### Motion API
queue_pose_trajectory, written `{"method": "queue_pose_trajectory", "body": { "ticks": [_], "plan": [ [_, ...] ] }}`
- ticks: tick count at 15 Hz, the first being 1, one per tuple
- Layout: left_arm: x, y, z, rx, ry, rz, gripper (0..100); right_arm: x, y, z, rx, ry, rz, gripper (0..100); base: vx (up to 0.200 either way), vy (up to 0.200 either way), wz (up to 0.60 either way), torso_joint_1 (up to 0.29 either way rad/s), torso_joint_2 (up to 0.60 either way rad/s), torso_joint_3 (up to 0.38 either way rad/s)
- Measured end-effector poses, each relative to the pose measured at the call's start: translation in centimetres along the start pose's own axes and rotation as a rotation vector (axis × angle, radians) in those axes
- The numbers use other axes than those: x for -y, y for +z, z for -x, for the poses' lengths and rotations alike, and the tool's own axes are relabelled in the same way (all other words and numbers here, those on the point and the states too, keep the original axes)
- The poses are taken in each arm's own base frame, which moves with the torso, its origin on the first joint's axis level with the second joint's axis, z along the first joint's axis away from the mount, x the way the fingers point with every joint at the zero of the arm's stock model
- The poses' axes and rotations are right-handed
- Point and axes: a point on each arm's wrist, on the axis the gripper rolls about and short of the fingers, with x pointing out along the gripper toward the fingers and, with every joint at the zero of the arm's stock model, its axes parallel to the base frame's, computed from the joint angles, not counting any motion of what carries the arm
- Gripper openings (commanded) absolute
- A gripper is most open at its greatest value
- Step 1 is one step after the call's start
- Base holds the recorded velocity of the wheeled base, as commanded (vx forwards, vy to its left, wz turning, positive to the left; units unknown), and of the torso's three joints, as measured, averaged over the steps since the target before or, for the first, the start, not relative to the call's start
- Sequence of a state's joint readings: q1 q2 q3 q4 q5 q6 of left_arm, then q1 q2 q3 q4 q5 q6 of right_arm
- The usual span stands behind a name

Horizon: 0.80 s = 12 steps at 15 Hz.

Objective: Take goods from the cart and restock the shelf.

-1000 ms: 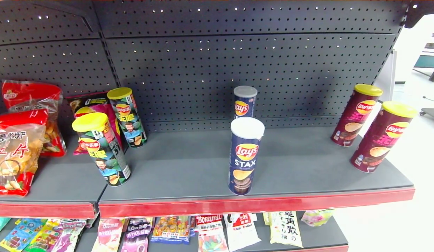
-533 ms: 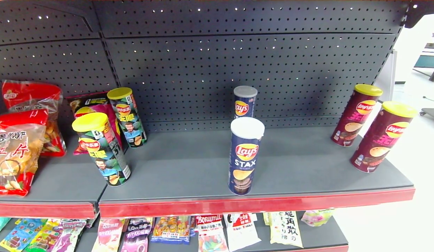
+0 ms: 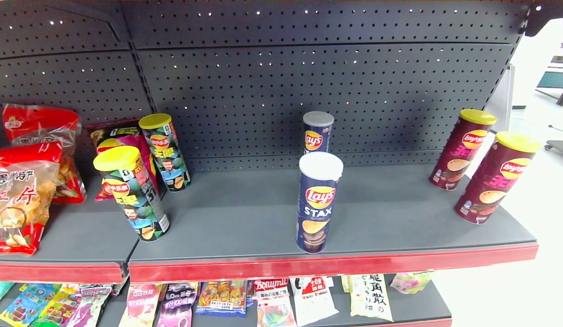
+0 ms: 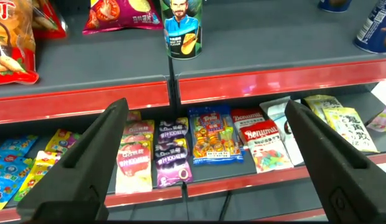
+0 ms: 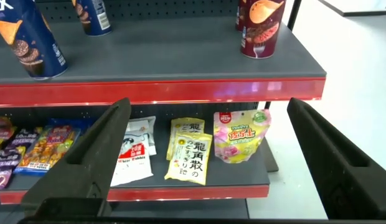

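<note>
Plainly, left hand (image 4: 207, 106) and right hand (image 5: 210, 103) spread wide (both empty) before the shelf (image 3: 245, 213).

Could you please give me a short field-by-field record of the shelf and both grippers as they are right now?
shelf: dark deck, red front edge
front blue can: standing mid-shelf near the edge
rear blue can: standing behind it, by the back panel
maroon cans: two standing at the right end
green cans: two, yellow lids, left of centre
snack bags: left end
lower shelf packets: a row lying flat
left gripper: open, empty
right gripper: open, empty
</note>
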<state>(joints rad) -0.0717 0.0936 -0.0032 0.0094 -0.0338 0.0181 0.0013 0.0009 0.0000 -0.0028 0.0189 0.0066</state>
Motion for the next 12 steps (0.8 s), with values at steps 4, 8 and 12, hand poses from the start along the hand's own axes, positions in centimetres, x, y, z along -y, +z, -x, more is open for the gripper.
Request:
{"method": "queue_pose_trajectory", "body": {
  "ticks": [4, 8, 12],
  "plan": [
    [0.0, 0.0, 0.0, 0.0, -0.002, 0.001, 100, 0.01, 0.0, 0.0, 0.0, -0.004, 0.005, 100, 0.0, 0.0, 0.0, 0.0, 0.0, 0.0],
    [0.0, 0.0, 0.0, 0.0, -0.001, 0.0, 100, 0.01, 0.0, 0.0, 0.0, -0.005, 0.0, 100, 0.0, 0.0, 0.0, 0.0, 0.0, 0.0],
    [0.0, 0.01, 0.0, 0.0, -0.002, 0.001, 100, 0.01, 0.0, 0.0, 0.0, -0.006, -0.003, 100, 0.0, 0.0, 0.0, 0.0, 0.0, 0.0]
  ]
}}
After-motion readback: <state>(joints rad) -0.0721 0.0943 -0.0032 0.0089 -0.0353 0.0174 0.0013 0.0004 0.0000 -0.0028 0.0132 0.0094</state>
